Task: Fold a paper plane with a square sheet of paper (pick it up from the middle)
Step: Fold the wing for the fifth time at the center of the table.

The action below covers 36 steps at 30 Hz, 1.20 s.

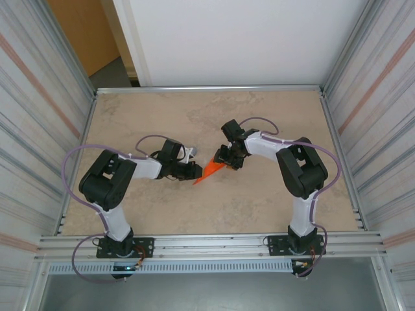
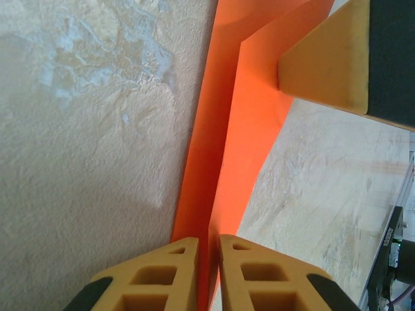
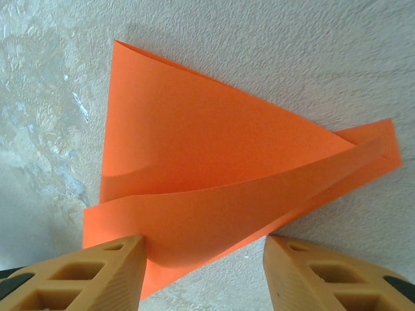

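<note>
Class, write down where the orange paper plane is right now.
In the top view the paper plane lies near the middle of the table, between the left gripper, which is closing on one end, and the half-open right gripper.

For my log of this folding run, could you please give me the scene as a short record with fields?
Item: folded paper, orange, pointed, layered
Surface: table, beige, marbled
Left hand: nearly shut on the paper's narrow end
Right hand: half open, at the paper's wide end
</note>
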### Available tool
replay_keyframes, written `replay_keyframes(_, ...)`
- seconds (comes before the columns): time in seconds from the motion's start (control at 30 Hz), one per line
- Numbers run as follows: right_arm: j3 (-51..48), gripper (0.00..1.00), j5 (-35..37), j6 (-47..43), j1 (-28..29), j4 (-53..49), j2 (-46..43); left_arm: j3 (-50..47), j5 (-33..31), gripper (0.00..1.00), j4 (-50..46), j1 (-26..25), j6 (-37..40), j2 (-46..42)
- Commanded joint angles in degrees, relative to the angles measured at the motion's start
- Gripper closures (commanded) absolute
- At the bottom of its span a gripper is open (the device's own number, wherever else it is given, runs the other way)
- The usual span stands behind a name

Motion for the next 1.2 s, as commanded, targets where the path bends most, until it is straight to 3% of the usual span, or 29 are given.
replay_keyframes(0.0, -1.85, 0.49, 2.12, -0.38, 0.3, -2.1, 6.0, 0.61, -2.41, 0.85, -4.6, -0.47, 0.43, 1.47)
replay_keyframes(0.27, -3.07, 0.45, -1.14, -1.32, -1.25, 2.28, -4.57, 1.65, -3.38, 0.86, -7.19, -0.43, -0.6, 2.18)
replay_keyframes(0.53, -10.4, 0.46, -5.39, -3.69, -0.64, 9.44, -14.91, 2.3, -3.22, 0.87, -8.03, -0.38, -2.24, 2.69)
replay_keyframes(0.67, -10.23, 0.51, -6.47, -4.66, 1.55, 12.19, -14.34, 2.3, -3.05, 0.87, -7.99, -0.35, -2.64, 2.67)
replay_keyframes(0.8, -7.42, 0.65, -8.9, -5.19, 2.58, 13.49, -10.25, 2.31, -2.98, 0.87, -8.07, -0.27, -2.54, 2.56)
replay_keyframes(0.97, -4.0, 0.76, -11.6, -5.21, 3.12, 15.18, -4.73, 2.42, -2.7, 0.87, -7.99, -0.21, -2.46, 2.66)
replay_keyframes(1.17, -2.4, 0.79, -10.49, -4.81, 2.97, 14.71, -1.41, 2.97, -2.45, 0.87, -8.24, -0.2, -2.65, 2.68)
